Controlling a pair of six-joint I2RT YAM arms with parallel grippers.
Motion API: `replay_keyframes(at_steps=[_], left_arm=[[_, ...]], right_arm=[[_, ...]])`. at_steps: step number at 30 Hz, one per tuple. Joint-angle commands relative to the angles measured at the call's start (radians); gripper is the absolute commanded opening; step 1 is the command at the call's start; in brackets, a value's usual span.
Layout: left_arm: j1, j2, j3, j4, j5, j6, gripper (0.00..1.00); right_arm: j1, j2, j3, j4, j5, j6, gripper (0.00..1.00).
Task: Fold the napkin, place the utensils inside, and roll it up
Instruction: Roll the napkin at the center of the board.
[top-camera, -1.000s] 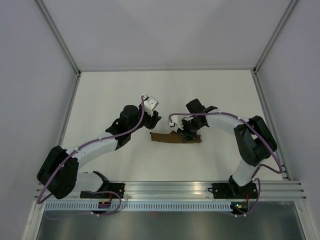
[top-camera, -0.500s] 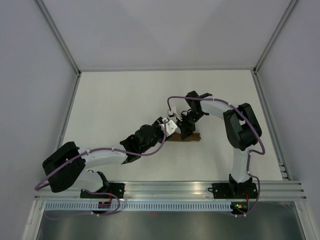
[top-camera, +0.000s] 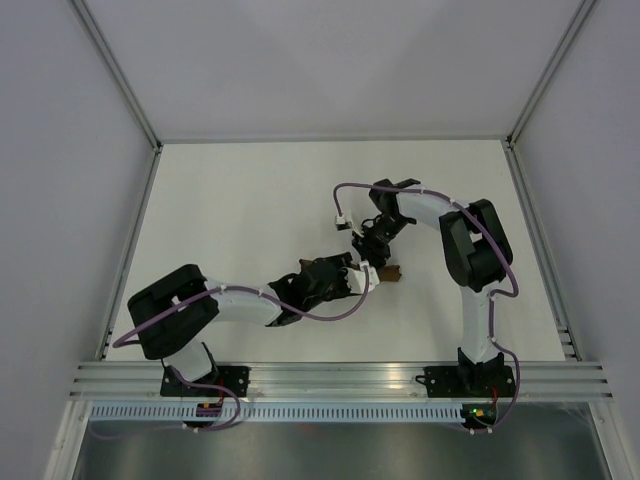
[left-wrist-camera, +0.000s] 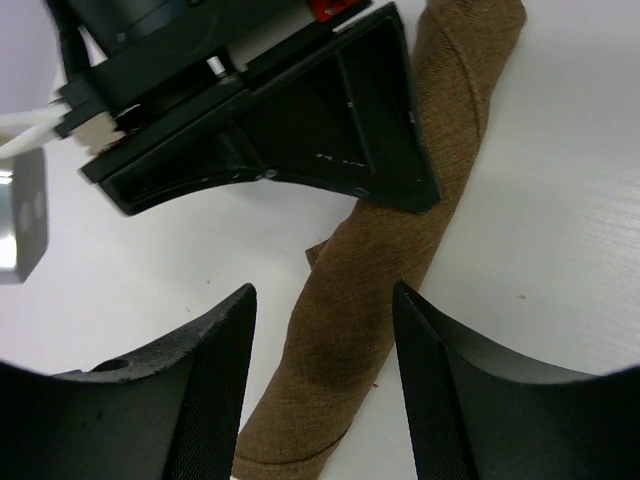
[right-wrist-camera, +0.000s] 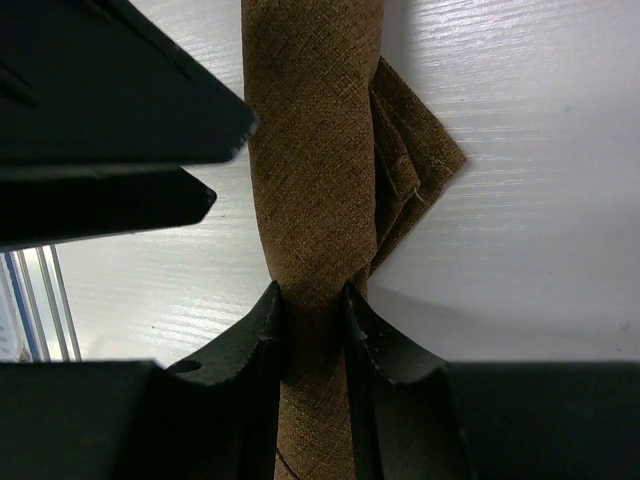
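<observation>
Right wrist view shows the napkin (right-wrist-camera: 320, 150) as a tight brown roll running straight out ahead of the right tool (right-wrist-camera: 312, 320). The tool's fingers are clamped narrow on the roll, and the cloth is waisted where they bite. Just beyond the fingertips, on one side of the roll, a layered corner flap (right-wrist-camera: 420, 165) pokes out flat onto the desk (right-wrist-camera: 530, 290).

From the left wrist, the left tool (left-wrist-camera: 325, 330) stands wide, with one finger on each side of the roll's near end and neither pad plainly touching the cloth. No utensil shows in any view, so I cannot tell whether the knife is inside.

The rolling looks nearly done, and the step in hand seems to be tightening and finishing the roll. To do it well:
- **Anchor:** the right pinch should serve as the anchor.
- **Left tool:** it should come down centred over the roll so both fingers meet the cloth together.
- **Direction of turn:** the roll should turn toward the loose flap so the flap gets wrapped under.
- **Lengthwise pull:** tugging along the roll could slide out whatever is inside.
- **Letting go:** if both tools let go at once, the fabric will likely spring open.
</observation>
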Motion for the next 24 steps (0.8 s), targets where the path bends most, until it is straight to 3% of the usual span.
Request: replay_keyframes(at_steps=[1,16,24], left_arm=[[-0.006,0.034,0.061,-0.046,0.065,0.077,0.62],[0.011,0.163,0.124,-0.097,0.122,0.1,0.64],[0.052,0.205,0.181,-0.198,0.177,0.083,0.53]], right_arm=[[-0.004,0.078,0.011,0.01,0.094,-0.061,0.21],[-0.019,0.138,0.073,-0.044,0.09,-0.07,0.21],[-0.027,0.16,0.11,-0.093,0.064,-0.092,0.26]])
